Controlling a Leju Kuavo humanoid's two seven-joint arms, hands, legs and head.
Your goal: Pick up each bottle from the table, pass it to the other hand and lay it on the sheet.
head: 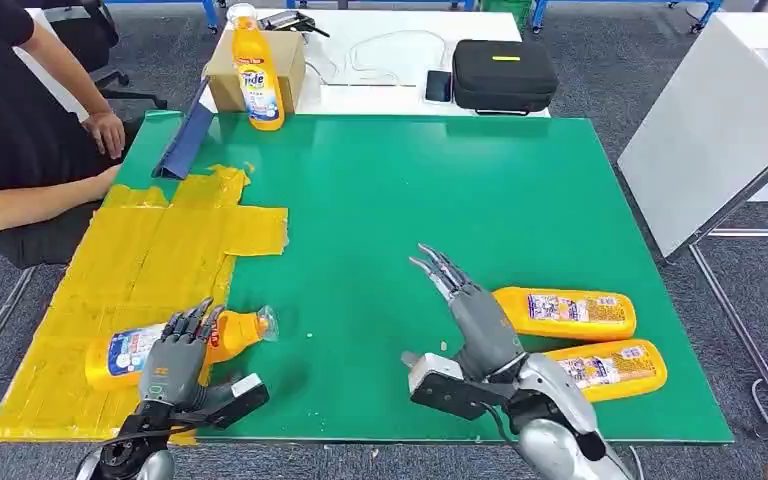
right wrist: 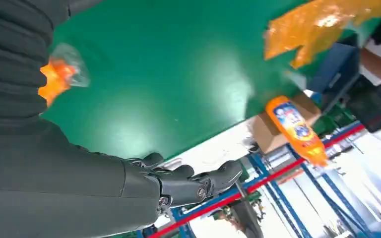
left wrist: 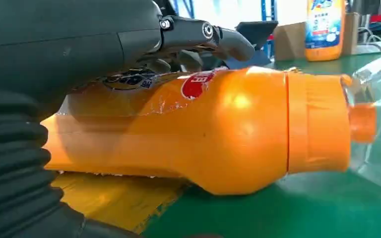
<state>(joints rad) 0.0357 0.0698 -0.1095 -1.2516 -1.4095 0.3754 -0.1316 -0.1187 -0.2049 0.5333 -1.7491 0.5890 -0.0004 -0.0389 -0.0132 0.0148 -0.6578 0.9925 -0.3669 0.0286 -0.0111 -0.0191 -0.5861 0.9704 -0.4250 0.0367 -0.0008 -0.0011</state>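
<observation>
An orange bottle [head: 239, 328] lies on its side at the near edge of the yellow sheet [head: 140, 250], its clear-capped neck reaching onto the green table [head: 410, 190]. My left hand [head: 174, 356] lies over the middle of it with the fingers spread and stretched across the top. In the left wrist view those fingers [left wrist: 198, 32] pass just above the bottle [left wrist: 228, 134] without wrapping it. My right hand [head: 465, 305] is open with straight fingers, just left of two more orange bottles [head: 565, 312] [head: 610, 368] lying on the table. A fourth bottle [head: 258, 75] stands upright at the far edge.
A person [head: 20, 130] sits at the left, one hand near the table's far left corner. A blue folder [head: 185, 135] leans there. Behind the table are a cardboard box [head: 285, 60], a phone [head: 438, 87] and a black case [head: 505, 72]. A white board [head: 720, 120] stands to the right.
</observation>
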